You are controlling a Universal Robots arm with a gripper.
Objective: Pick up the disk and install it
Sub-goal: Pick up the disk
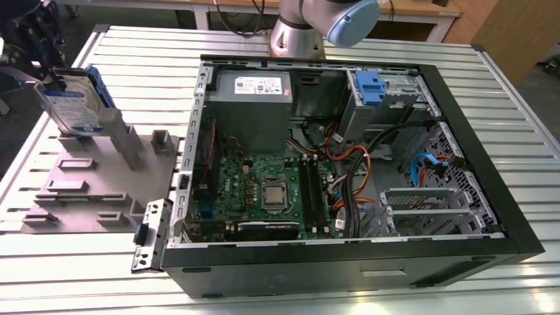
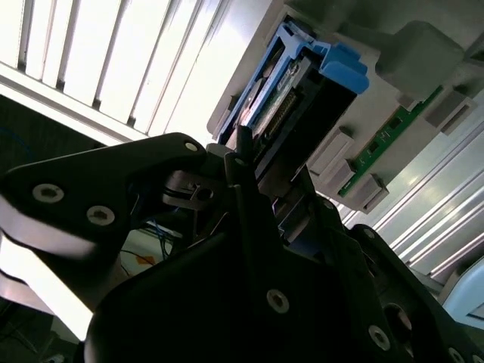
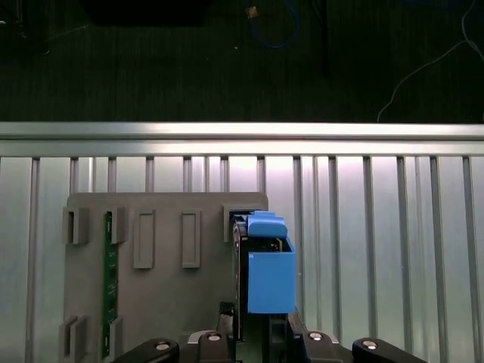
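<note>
The disk (image 1: pixel 75 105), a silver-grey drive with a white-and-blue label in a blue carrier, stands on edge over the grey fixture plate (image 1: pixel 83 190) at the exterior view's left. My black gripper (image 1: pixel 58 80) comes from the far left and is shut on the disk's upper end. In the first wrist view the disk (image 3: pixel 266 276) is edge-on between the fingers (image 3: pixel 227 333), above the plate (image 3: pixel 162 302). In the second wrist view the disk (image 2: pixel 302 83) runs away from the gripper (image 2: pixel 253 185). Whether its lower edge still rests in the plate's upright holder is hidden.
An open computer case (image 1: pixel 490 216) lies in the middle of the slatted metal table (image 1: pixel 149 59), with a grey power-supply box (image 1: pixel 252 98), a motherboard (image 1: pixel 271 190) and a drive bay with a blue latch (image 1: pixel 368 88). A green memory stick (image 3: pixel 110 287) sits in the plate.
</note>
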